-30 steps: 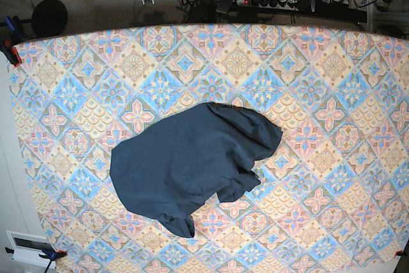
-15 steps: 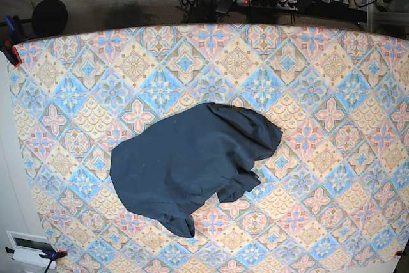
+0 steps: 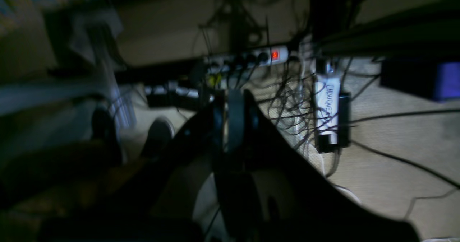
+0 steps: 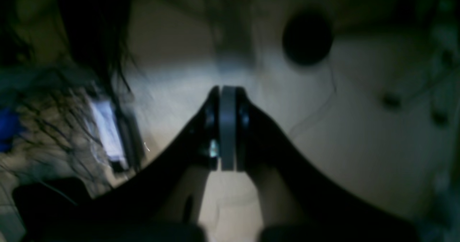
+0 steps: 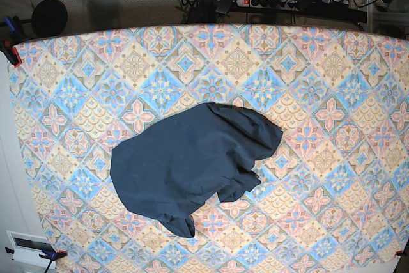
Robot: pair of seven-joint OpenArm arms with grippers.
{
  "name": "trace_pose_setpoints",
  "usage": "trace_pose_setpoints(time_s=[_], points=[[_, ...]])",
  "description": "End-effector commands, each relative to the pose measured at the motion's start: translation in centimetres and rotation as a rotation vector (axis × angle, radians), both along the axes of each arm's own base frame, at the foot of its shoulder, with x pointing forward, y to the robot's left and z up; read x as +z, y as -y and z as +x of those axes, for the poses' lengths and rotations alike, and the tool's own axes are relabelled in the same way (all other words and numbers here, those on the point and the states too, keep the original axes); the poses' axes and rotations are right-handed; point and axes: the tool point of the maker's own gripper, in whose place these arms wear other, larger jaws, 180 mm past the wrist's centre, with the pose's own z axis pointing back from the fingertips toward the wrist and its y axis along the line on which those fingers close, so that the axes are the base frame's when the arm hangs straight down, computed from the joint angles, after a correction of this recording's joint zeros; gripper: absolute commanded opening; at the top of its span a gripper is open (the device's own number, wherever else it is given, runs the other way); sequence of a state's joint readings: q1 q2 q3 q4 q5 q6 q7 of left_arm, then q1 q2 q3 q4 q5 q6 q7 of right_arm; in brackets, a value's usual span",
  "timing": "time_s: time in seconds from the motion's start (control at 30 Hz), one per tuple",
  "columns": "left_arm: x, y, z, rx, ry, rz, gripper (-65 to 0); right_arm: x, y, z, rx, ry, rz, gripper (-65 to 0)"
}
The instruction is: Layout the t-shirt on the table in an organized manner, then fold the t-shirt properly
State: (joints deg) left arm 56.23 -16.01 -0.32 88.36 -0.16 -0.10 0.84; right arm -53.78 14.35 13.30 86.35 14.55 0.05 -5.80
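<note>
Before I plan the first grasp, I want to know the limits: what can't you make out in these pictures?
- T-shirt, base view: bunched, so its own folds hide the sleeves, collar and which side faces up.
- Left gripper, left wrist view: dark and blurred; jaws pressed together, pointing at floor cables, not the table.
- Right gripper, right wrist view: blurred; jaws closed, shirt out of frame.
- Both arms, base view: mostly cut off by the top edge.

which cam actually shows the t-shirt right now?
Base view. The t-shirt lies whole in frame, crumpled in a heap near the middle of the table. Both wrist views show none of it: they are dark and blurred, facing floor and cables past the shut left gripper and right gripper.
</note>
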Motion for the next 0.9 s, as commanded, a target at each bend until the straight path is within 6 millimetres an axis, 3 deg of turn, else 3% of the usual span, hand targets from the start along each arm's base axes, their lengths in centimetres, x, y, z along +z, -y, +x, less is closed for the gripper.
trace_pose_setpoints(time_s=[0.0,0.1,0.3,0.37,0.53,0.63,0.87], points=[[1.4,0.3,0.3,-0.017,0.03,-0.006,-64.8,1.1,-0.3,-0.3,0.013,0.007,0.005,-65.0],[4.7,1.5,1.8,-0.053,0.099,-0.034,-64.8,4.2,-0.5,1.4,0.045,0.079,-0.012,-65.0],[10.1,3.7,5.9,-0.087,0.257,-0.084,-64.8,9.8,-3.2,6.7,0.13,0.261,0.003,-65.0],[11.5,4.2,7.0,-0.093,0.301,-0.096,-64.8,11.1,-3.8,7.7,0.148,0.299,0.007,-65.0],[12.5,4.4,8.7,-0.097,0.355,-0.101,-64.8,11.4,-4.4,6.4,0.161,0.273,0.02,-65.0],[12.8,4.5,10.2,-0.096,0.397,-0.099,-64.8,11.8,-5.3,8.7,0.169,0.337,0.035,-65.0],[14.1,4.5,14.5,-0.1,0.52,-0.094,-64.8,12.0,-10.0,13.5,0.226,0.459,0.145,-65.0]])
